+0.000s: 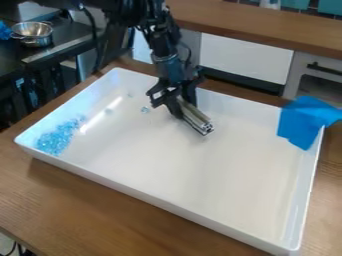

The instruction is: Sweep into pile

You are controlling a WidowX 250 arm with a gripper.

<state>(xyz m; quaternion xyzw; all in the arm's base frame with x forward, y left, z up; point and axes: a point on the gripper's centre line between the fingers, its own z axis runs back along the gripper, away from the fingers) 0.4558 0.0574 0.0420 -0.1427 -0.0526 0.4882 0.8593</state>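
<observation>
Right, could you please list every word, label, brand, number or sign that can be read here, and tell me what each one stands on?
There are none that I can read.
The white tray, the metal bar, the blue cloth and the metal pot carry no legible text.

Toy kitchen, with steel pot [33, 33] and cabinets [246, 58].
</observation>
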